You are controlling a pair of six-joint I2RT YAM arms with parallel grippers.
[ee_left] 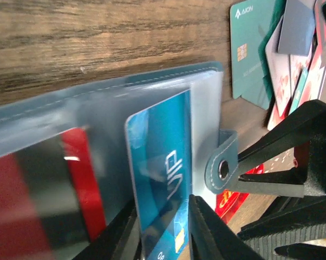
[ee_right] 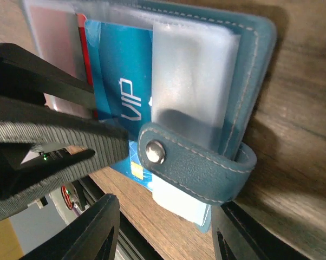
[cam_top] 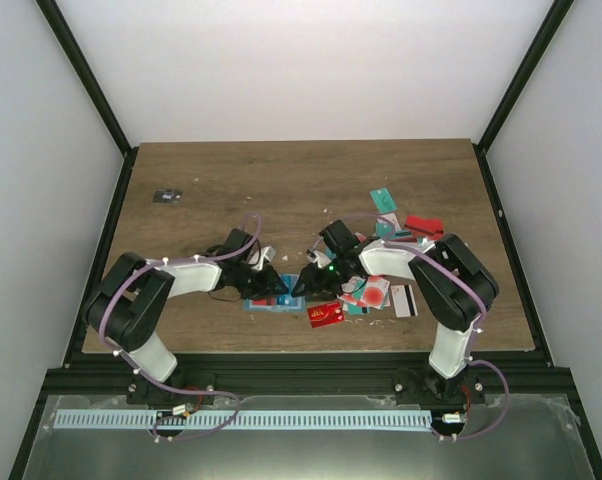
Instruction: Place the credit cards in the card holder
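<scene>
Wooden table [cam_top: 281, 180]: card holder [ee_right: 249, 70] between left pincer [ee_left: 163, 235] and right pincer [ee_right: 165, 227], grips indiscernible.

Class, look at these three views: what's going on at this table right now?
Two robot arms meet over an open teal-blue folding card holder on the wooden table. A blue plastic VIP card sits partly inside one clear sleeve, its lower end between the fingers of the left gripper. The right gripper straddles the holder's snap strap, apparently steadying it. More loose plastic cards, red, teal and white, lie to the right, not yet filed.
</scene>
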